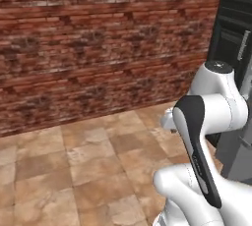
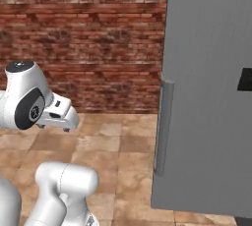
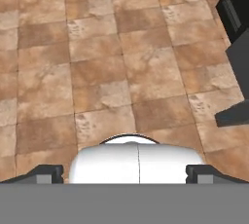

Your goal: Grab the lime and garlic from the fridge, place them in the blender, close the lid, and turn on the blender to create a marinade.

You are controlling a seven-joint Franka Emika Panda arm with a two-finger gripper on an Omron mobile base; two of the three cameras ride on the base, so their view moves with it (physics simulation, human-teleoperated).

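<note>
Task looks barely started. The fridge (image 2: pixel 211 97) stands at about 3 o'clock in the right base view, its big grey door open, with the vertical handle (image 2: pixel 163 127) along its left edge. No lime, garlic, blender or lid to be seen from here, so judging by that: nothing fetched, nothing loaded, lid and switch untouched. All steps remain, beginning with getting the lime and garlic out.

The arm is folded up close to its own body, wrist hanging over brown floor tiles (image 3: pixel 121 72), brick wall (image 1: pixel 98 43) behind at 12 o'clock. In the left base view a dark cabinet (image 1: pixel 234 33) sits at 2 o'clock.

Gripper (image 3: pixel 125 174): jaws spread as wide as they go, the two dark fingertips (image 3: pixel 46 173) low at 7 and 5 o'clock in the hand view. Nothing between them, touching nothing, pointing down at bare floor. The fridge handle is well apart from it, so a reach or a drive comes first, I'd guess.
</note>
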